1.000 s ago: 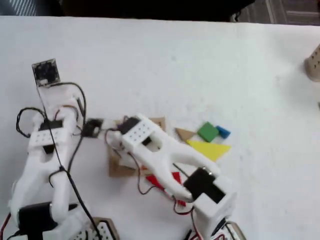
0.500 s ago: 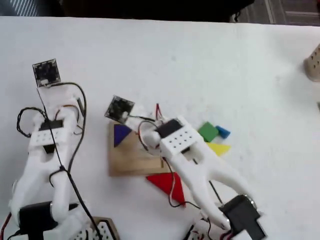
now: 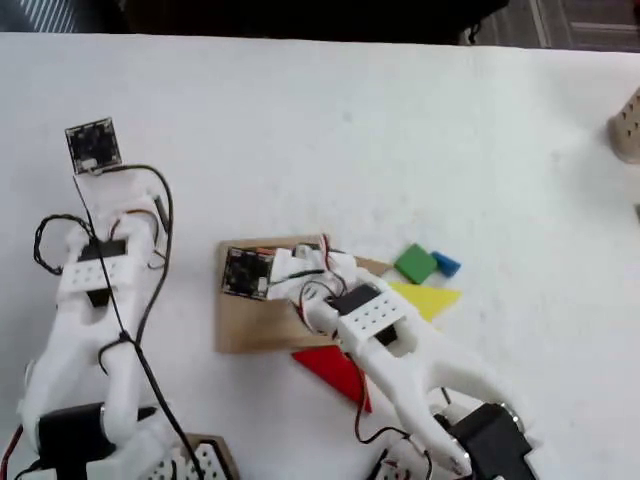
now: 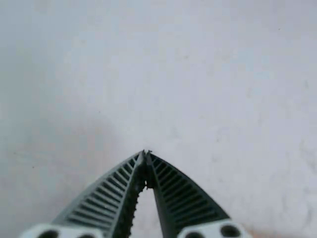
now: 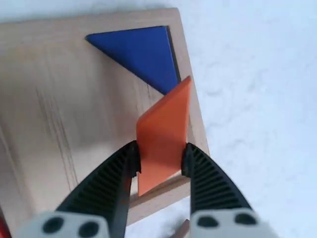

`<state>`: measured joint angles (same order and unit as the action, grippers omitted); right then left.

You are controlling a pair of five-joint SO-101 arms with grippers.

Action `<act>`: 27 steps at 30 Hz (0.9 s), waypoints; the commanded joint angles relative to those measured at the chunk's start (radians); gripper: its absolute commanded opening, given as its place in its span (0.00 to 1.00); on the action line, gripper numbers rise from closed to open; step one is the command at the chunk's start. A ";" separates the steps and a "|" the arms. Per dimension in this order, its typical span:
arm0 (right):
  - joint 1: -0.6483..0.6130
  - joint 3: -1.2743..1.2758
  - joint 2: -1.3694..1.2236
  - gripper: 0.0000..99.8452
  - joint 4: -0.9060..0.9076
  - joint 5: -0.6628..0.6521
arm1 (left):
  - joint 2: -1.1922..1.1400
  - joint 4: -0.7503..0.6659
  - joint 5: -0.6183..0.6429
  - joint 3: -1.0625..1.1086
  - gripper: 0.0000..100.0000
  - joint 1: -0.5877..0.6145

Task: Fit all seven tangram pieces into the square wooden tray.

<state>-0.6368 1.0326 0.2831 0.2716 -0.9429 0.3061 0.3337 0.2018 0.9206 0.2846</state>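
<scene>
White tabletop (image 3: 400, 130) carries everything, with a dark strip of room beyond its far edge. Over bare table near the left edge, the left gripper (image 4: 146, 154) has its jaws pressed together on nothing. Toward the middle lies the square wooden tray (image 3: 245, 330), holding a blue triangle (image 5: 141, 52) tucked into one corner. The right gripper (image 5: 159, 148) is above that corner, clamped on an orange piece (image 5: 163, 129) tilted over the tray's rim. A red triangle (image 3: 330, 365) lies against the tray's near edge. Right of the tray sit a yellow triangle (image 3: 432, 298), a green square (image 3: 415, 264) and a small blue piece (image 3: 447, 265).
</scene>
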 commanded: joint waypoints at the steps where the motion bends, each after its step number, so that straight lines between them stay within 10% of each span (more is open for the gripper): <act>1: 0.005 -0.008 0.041 0.16 -0.031 -0.012 | -0.002 -0.031 0.003 -0.038 0.02 -0.007; 27: -0.133 0.103 0.228 0.28 0.171 0.161 | -0.002 -0.031 0.003 -0.038 0.02 -0.007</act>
<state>-0.7503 1.1078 0.4810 0.5217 -0.8017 0.3061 0.3337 0.2018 0.9206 0.2846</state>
